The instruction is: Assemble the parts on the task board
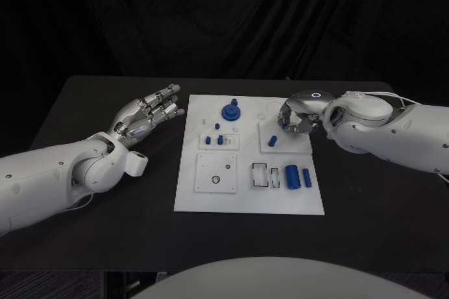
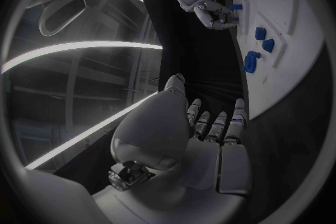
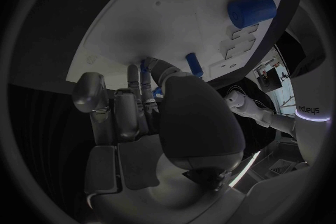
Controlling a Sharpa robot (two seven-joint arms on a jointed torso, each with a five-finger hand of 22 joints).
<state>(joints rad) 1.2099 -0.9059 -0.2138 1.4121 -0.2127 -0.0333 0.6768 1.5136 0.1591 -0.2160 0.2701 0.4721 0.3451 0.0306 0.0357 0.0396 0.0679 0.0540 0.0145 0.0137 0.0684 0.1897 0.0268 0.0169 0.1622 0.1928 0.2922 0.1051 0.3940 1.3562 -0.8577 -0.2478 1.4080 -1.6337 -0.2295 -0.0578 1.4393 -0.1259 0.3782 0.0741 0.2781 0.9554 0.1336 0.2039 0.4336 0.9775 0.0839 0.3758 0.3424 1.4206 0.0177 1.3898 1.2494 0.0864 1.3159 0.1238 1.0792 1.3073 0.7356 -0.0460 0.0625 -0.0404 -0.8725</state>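
Note:
The white task board [image 1: 251, 195] lies in the middle of the black table. A large round blue part [image 1: 230, 111] stands at its far edge, with two small blue pegs [image 1: 214, 141] in a narrow oblong plate nearer me. Another blue peg [image 1: 272, 141] sits right of them, also seen as the peg [image 3: 195, 63]. A thick blue cylinder [image 1: 292, 176] and a slim one [image 1: 306, 177] lie at the near right. My right hand [image 1: 300, 120] hangs over the board's far right with fingers curled; a small blue part [image 3: 144, 65] shows pinched between its fingers. My left hand [image 1: 150, 114] hovers open left of the board.
A square white plate with a small hole [image 1: 216, 172] and narrow rectangular slots [image 1: 265, 174] sit on the board's near half. Bare black table [image 1: 112, 221] lies on both sides of the board and in front of it.

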